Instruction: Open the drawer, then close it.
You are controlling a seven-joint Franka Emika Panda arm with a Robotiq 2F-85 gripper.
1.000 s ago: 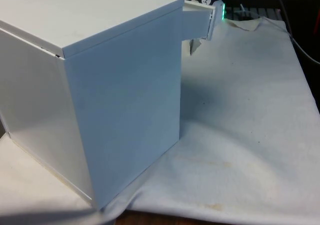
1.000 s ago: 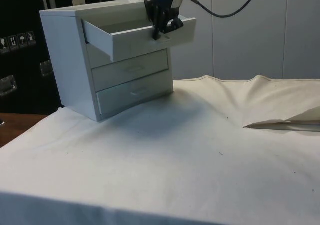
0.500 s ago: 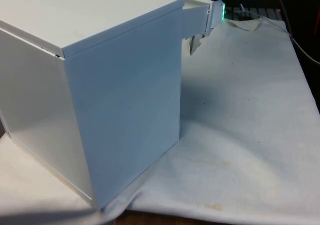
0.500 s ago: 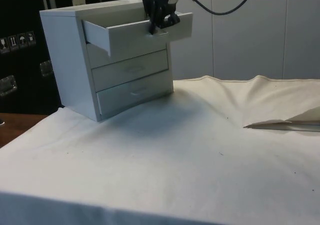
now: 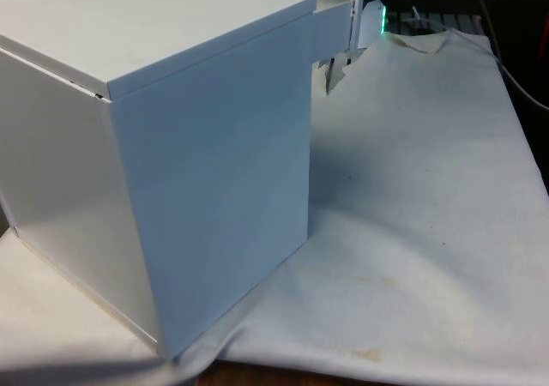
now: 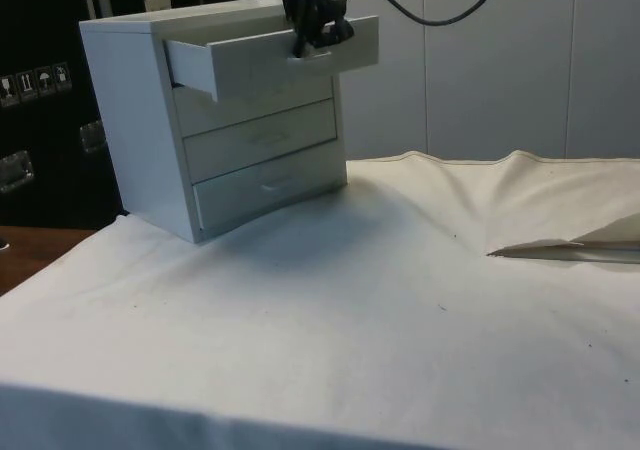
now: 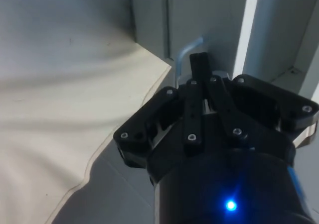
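A white chest of drawers [image 5: 171,146] stands on the cloth, its fronts facing the side view [image 6: 130,120]. Its top drawer [image 6: 250,65] is pulled partly out; its end pokes past the chest's far corner in the front view [image 5: 333,27]. My black gripper [image 6: 315,42] sits at the middle of that drawer's front. In the wrist view the gripper [image 7: 197,69] has its fingers pressed together on the thin metal handle [image 7: 182,55]. The two lower drawers [image 6: 265,135] are flush with the chest.
The chest occupies the front view's left half and hides the drawer fronts there. A raised fold of the white cloth [image 6: 560,245] lies on the table beyond the chest in the side view. Open cloth [image 6: 380,310] stretches before the drawers.
The top drawer has slid back towards the chest a little. My gripper has travelled with it, still at the handle.
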